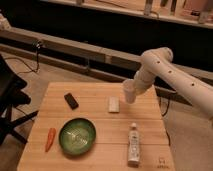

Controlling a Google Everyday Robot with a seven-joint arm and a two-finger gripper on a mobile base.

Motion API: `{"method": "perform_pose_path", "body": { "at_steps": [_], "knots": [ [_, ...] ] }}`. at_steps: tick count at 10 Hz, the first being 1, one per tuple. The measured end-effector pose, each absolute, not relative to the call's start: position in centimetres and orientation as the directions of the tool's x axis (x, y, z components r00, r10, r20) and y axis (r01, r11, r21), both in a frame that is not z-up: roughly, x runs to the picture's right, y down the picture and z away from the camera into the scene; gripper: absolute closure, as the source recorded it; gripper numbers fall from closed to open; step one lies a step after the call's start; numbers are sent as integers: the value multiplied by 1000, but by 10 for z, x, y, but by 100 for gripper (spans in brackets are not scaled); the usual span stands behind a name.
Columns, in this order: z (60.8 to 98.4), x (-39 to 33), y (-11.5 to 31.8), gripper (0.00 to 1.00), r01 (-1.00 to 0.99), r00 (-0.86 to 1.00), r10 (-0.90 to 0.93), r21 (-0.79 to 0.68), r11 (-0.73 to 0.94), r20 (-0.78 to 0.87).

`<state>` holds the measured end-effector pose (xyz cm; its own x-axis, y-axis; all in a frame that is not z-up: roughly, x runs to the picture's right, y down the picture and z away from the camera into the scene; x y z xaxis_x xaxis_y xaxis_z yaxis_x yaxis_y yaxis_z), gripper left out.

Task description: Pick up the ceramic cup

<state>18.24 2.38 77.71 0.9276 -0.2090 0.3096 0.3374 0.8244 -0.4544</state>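
The ceramic cup (129, 93) is small, plain and white. It sits at the end of my white arm, above the right rear part of the wooden table (95, 116). My gripper (133, 88) is shut on the cup and holds it slightly tilted, well above the tabletop. The arm reaches in from the right edge of the view. The cup is to the right of the flat white block (114, 104).
A green bowl (77, 136) sits at the front left with an orange carrot (50, 139) beside it. A black rectangular object (71, 101) lies at the rear left. A white bottle (133, 145) lies at the front right. A black chair (9, 100) stands left of the table.
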Motion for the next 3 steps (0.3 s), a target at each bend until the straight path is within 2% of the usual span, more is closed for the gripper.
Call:
{"method": "perform_pose_path", "body": {
  "at_steps": [3],
  "knots": [
    [774,181,21,99,343,925,-214,-452,824,313]
  ]
}}
